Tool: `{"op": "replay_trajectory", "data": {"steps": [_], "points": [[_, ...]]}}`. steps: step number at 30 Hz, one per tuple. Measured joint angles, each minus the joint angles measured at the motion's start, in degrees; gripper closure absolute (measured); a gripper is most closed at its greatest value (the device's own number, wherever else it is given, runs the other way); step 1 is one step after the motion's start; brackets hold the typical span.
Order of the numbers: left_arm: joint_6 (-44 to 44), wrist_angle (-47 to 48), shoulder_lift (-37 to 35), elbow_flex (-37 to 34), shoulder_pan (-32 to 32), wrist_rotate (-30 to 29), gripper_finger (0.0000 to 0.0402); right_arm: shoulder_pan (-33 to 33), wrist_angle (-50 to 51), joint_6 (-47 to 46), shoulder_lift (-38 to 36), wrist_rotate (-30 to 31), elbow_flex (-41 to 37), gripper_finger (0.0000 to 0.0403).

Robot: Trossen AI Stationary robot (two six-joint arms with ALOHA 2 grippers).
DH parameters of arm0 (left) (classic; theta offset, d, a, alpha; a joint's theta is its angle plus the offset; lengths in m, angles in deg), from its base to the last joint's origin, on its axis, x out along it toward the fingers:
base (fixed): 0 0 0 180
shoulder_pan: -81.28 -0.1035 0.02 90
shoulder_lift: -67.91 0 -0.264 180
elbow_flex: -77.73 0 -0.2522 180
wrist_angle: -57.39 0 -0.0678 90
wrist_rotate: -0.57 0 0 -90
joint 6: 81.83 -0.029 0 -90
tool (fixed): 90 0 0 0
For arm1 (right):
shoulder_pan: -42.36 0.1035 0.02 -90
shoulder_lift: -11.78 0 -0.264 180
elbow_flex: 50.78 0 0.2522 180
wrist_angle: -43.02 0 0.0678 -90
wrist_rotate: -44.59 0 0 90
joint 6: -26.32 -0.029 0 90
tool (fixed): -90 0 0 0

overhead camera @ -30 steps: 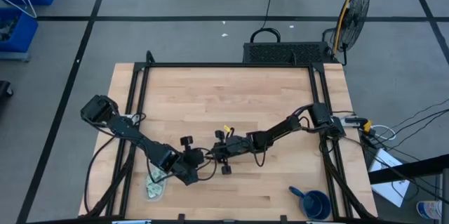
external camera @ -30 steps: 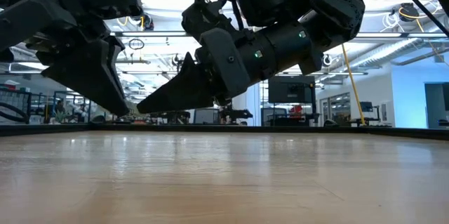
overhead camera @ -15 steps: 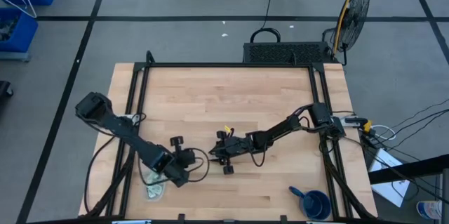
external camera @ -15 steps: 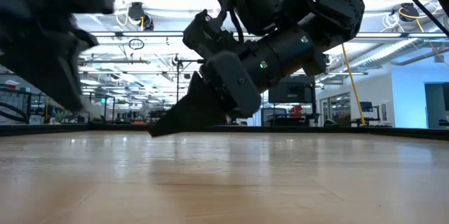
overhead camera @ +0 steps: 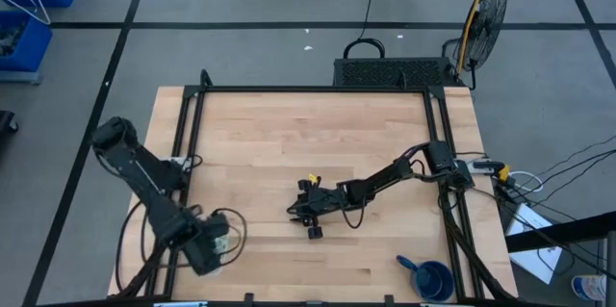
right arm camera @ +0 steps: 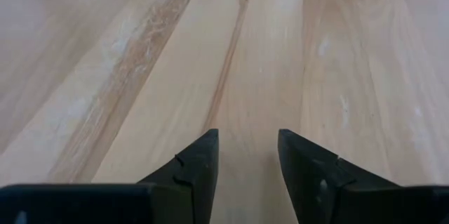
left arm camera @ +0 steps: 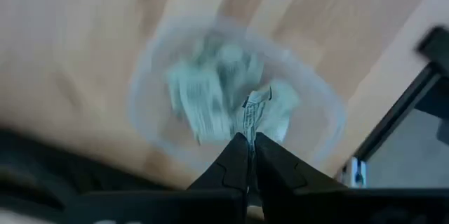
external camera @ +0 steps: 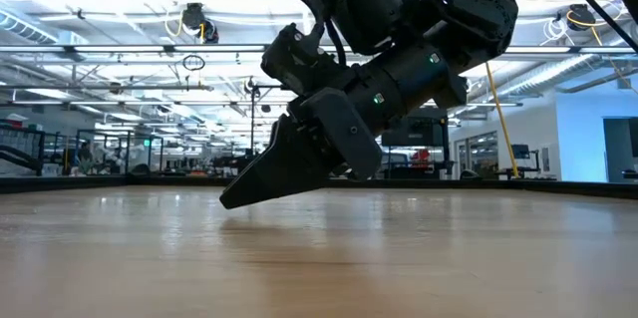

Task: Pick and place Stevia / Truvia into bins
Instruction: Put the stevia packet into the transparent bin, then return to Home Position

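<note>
My left gripper [left arm camera: 247, 137] hangs pointing down over the clear bin [left arm camera: 151, 76] at the table's near left corner [overhead camera: 217, 244]. It is shut on one pale green and white Stevia sachet [left arm camera: 258, 106]. Several more sachets [left arm camera: 203, 90] lie in a heap on the bin's bottom. My right gripper [right arm camera: 247, 147] is open at the table's middle [overhead camera: 292, 213], slanting down just above the bare wood [external camera: 227, 198], with nothing between its fingers. The left arm hides most of the bin in the high view. My left gripper pinches one end of the sachet [left arm camera: 251, 120] between its two fingertips, from above, pointing down. The rest of the sachet sticks out beyond the fingertips and hangs clear above the bin and the sachets in it.
A dark blue cup with a handle [overhead camera: 430, 278] stands at the near right corner. A black frame rail [overhead camera: 183, 143] runs along the table's edges, close to the bin. Bare wood [overhead camera: 308, 143] stretches across the far half of the table.
My left gripper has left the right gripper at the table's middle, risen and swung toward the near left corner, turning until it points down over the bin, shut on the sachet all the way. The right gripper has stayed in place and tipped its fingers slightly further down.
</note>
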Motion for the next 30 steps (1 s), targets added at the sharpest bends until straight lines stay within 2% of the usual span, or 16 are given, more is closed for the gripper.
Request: {"op": "replay_trajectory", "data": {"steps": [4,18,27,30], "points": [[8.8,0.1,1.6,-1.0,2.9,-0.3,0.0370,0.0,0.4,0.0,0.0,0.0,0.0,0.0262],[12.4,0.1,3.2,-3.3,2.2,-1.3,0.0357,0.0,0.3,0.1,0.0,-0.2,0.0,0.0261],[11.5,0.0,3.2,-3.7,-0.2,-1.3,0.0251,0.0,0.6,0.9,-0.1,-0.2,0.0,0.0261],[10.5,0.1,3.0,-3.7,-1.5,-1.0,0.0230,0.0,6.6,4.1,-3.4,-0.1,-0.1,0.0261]]}}
